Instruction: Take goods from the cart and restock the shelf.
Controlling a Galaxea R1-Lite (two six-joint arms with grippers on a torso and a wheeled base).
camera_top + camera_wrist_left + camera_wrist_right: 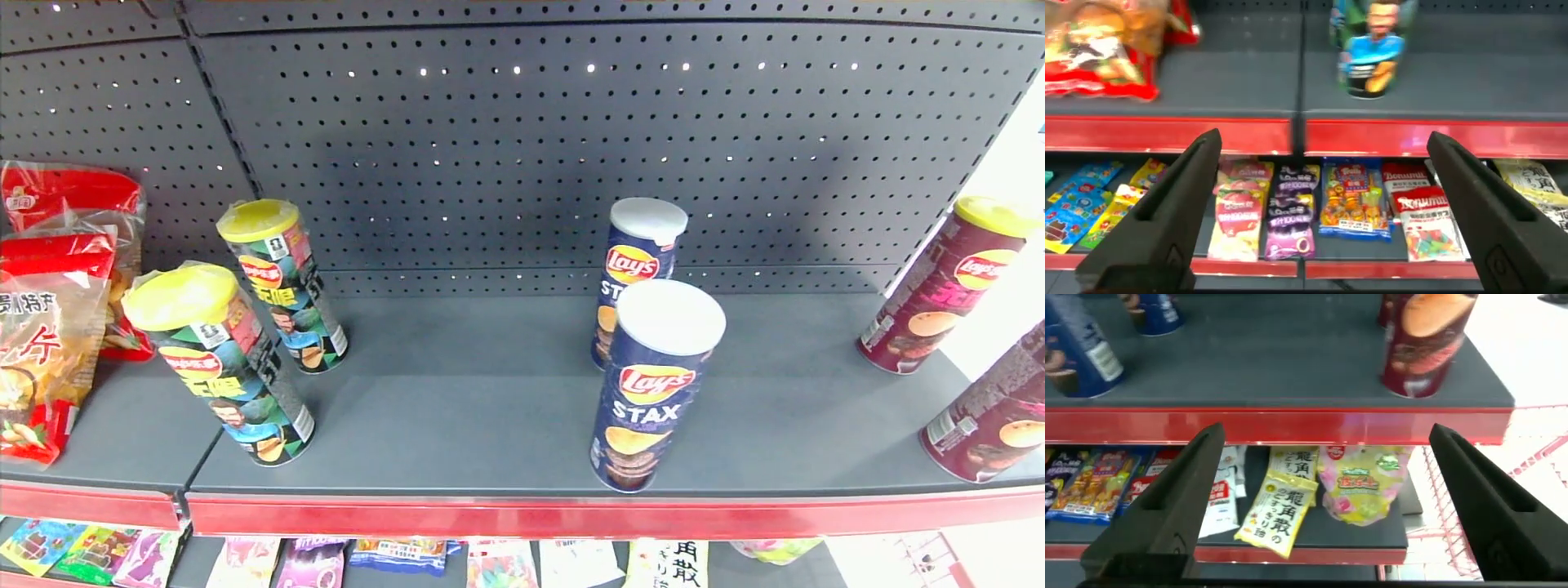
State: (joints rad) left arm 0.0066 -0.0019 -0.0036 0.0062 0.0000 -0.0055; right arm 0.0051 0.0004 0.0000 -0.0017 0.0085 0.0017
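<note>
Grey shelf (pixel 473 392) holds six standing chip cans (pixel 653 384).

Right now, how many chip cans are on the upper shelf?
6. Left: front green can, rear green can. Middle: front blue can, rear blue can. Right: rear maroon can, front maroon can, cut by the frame edge; more may stand beyond.

Bare shelf (pixel 457 400) deck lies between the yellow-lidded cans (pixel 224 371) and the blue cans (pixel 653 392).
</note>
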